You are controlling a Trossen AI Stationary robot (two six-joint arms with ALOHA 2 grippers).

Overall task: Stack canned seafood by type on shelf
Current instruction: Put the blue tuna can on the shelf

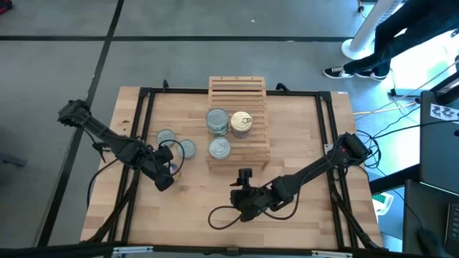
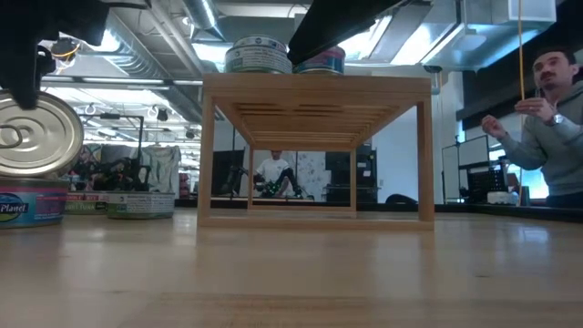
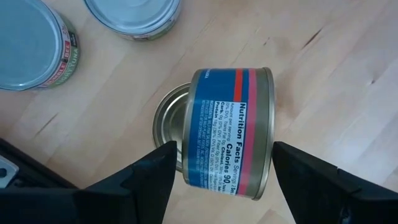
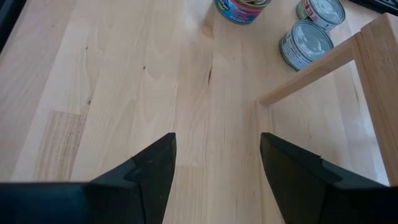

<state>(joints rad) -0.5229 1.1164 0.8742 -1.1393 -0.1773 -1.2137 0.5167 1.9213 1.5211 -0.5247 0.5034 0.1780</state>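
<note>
High view first: from above, the slatted shelf (image 1: 238,122) stands near the middle of the bench's (image 1: 301,129) far edge, and it already carries tins. A grey-blue-topped stack (image 1: 217,120) sits beside a gold-topped stack (image 1: 241,123) around the shelf's centre, with a further grey-blue tin (image 1: 219,148) at the shelf's near edge. Like seems to be kept with like, which fits sorting by type.

Off the shelf's left side, two more grey-blue tins (image 1: 166,137) rest flat on the bare bench, near each other. Just beside them hovers the left end effector (image 1: 166,172). Its wrist view shows what it has: a blue-labelled tin (image 3: 227,142) clamped between the two fingers (image 3: 144,180), turned so its printed side wall faces the camera and its golden top points sideways. A second golden-topped tin (image 3: 166,121) shows partly behind it, though I cannot tell whether the two touch. Gripping across the flat faces would let the arm carry it sideways, but it will probably need turning level before it goes onto the gold stack.

Nearer the bench's front edge, ahead of the shelf, the right end effector (image 1: 244,188) waits with fingers partly open and nothing between them; its wrist view looks along bare wood past a shelf leg (image 4: 308,74).
</note>
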